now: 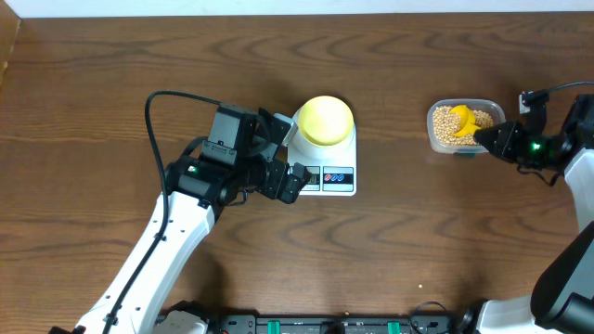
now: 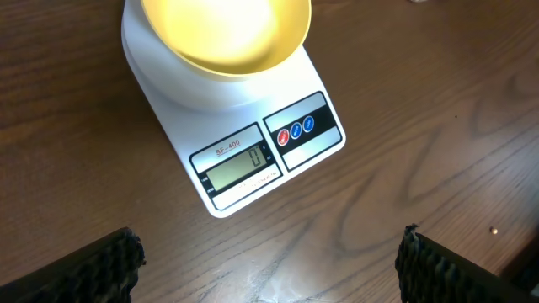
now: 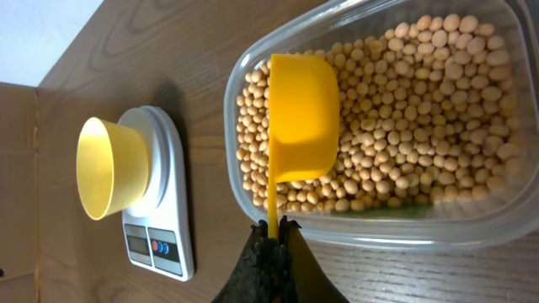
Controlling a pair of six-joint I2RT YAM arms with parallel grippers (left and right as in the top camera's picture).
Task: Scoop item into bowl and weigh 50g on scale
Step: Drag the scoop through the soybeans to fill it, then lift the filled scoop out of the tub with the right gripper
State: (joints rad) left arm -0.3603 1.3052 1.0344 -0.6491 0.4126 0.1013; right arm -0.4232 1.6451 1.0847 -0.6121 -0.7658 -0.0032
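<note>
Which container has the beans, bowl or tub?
The clear tub by the right gripper, full of beans. The yellow bowl on the scale is empty.

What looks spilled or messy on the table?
Nothing clearly. The beans lie inside the clear tub, yellow spoon on top. The yellow bowl stands upright and empty on the scale, which reads zero. One tiny pale speck on the table is too small to identify.

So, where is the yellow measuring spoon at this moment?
In the overhead view the measuring spoon lies in the clear tub on the beans, right of the scale, its handle held by the right gripper.
</note>
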